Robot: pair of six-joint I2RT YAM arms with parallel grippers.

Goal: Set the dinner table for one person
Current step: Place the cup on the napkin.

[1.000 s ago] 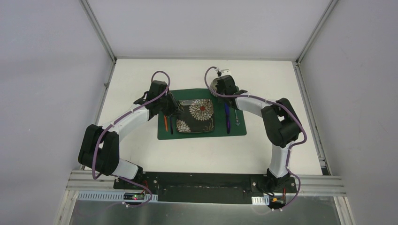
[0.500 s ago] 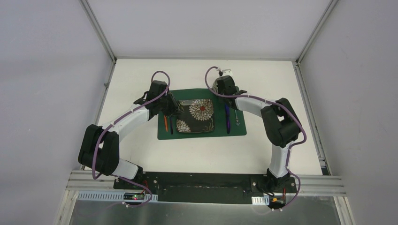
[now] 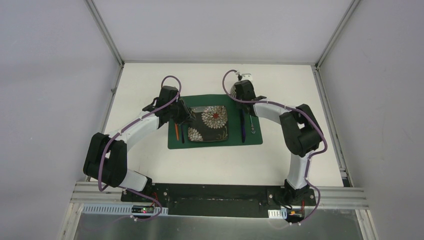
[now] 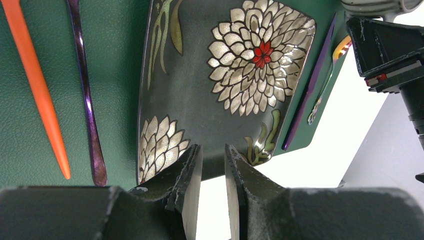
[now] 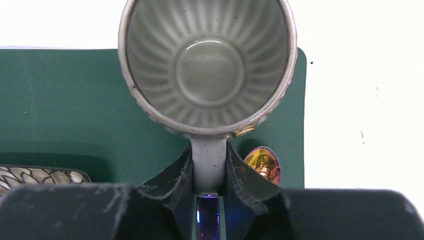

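The left tool (image 4: 212, 152) is open at the rim of the flowered plate (image 4: 220, 95), which sits mid-way across the green placemat (image 4: 30, 150). An orange utensil (image 4: 37, 90) and a purple utensil (image 4: 87, 100) lie side by side on the mat, left of the plate. The right tool (image 5: 209, 152) is clamped on the handle of an upright grey mug (image 5: 207, 65) at the mat's far right corner, near a shiny spoon (image 5: 263, 166). The white worktop (image 3: 215, 162) lies under both arms, carrying the mat at its centre.

- My left claw (image 4: 212, 150) is covering the plate (image 4: 200, 115)'s near rim; any grip there is not showing.
- The orange utensil (image 4: 37, 90) is running off the top edge.
- My right claw (image 5: 208, 150) is hiding the spoon (image 5: 263, 166)'s handle.
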